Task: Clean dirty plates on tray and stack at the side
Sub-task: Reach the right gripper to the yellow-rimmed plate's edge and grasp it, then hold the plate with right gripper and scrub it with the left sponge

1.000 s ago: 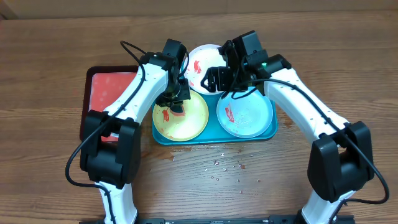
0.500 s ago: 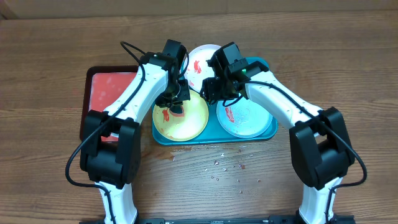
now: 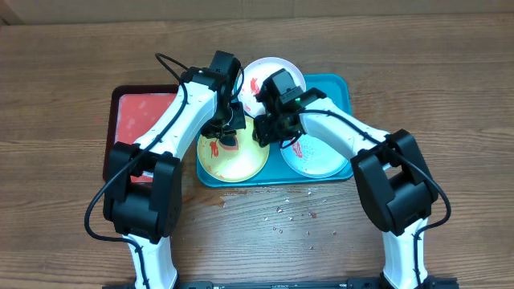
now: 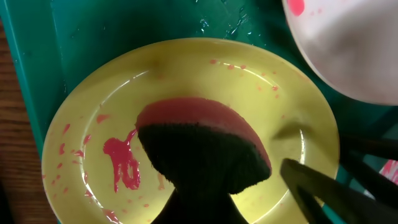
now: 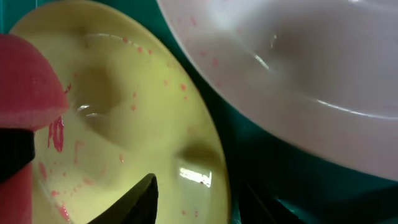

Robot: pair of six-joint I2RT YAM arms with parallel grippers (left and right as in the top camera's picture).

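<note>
On the teal tray (image 3: 341, 88) lie three plates: white (image 3: 277, 68) at the back, yellow (image 3: 241, 164) front left, light-blue (image 3: 325, 156) front right. All carry red smears. My left gripper (image 3: 229, 138) is shut on a red sponge with a dark scrub face (image 4: 205, 149), pressed on the middle of the yellow plate (image 4: 93, 124). My right gripper (image 3: 269, 132) stands open astride the yellow plate's right rim (image 5: 221, 162). One finger (image 5: 137, 199) is over the plate, the other (image 5: 261, 202) is outside it above the tray.
A smaller red tray (image 3: 140, 120) with a dark rim sits left of the teal one. Crumbs and red specks (image 3: 289, 213) dot the wood in front. The white plate (image 5: 298, 81) overlaps close beside the right fingers.
The right arm has come down from over the white plate's edge to the yellow plate's right rim, and its jaws have narrowed. The left gripper and sponge have stayed put.
</note>
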